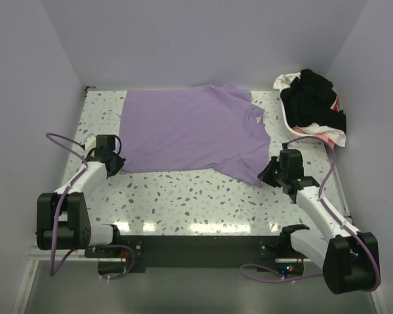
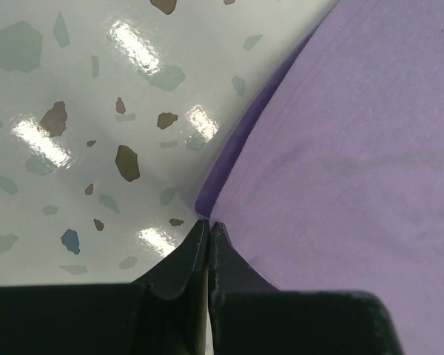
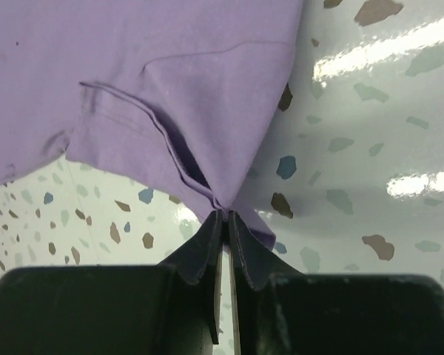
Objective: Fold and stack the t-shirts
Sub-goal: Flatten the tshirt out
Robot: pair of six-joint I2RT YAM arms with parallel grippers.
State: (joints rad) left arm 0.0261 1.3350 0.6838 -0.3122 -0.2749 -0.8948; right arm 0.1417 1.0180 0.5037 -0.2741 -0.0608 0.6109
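Note:
The lilac t-shirt (image 1: pixel 190 131) lies spread flat on the speckled table (image 1: pixel 183 196), collar toward the right. My left gripper (image 1: pixel 115 162) is shut at the shirt's near-left corner; in the left wrist view the tips (image 2: pixel 209 223) meet right at the corner of the cloth (image 2: pixel 340 148). My right gripper (image 1: pixel 268 173) is shut on the near-right sleeve edge; in the right wrist view the gripper (image 3: pixel 226 214) pinches bunched lilac cloth (image 3: pixel 192 74), lifted slightly off the table. A black shirt (image 1: pixel 314 98), a white one (image 1: pixel 285 82) and a pink-red one (image 1: pixel 336 104) are piled at back right.
The white basket (image 1: pixel 295 131) under the piled shirts stands at the back right corner, close behind my right arm. Walls enclose the table on the left, back and right. Bare table surface (image 1: pixel 183 203) runs between the shirt's near edge and the arm bases.

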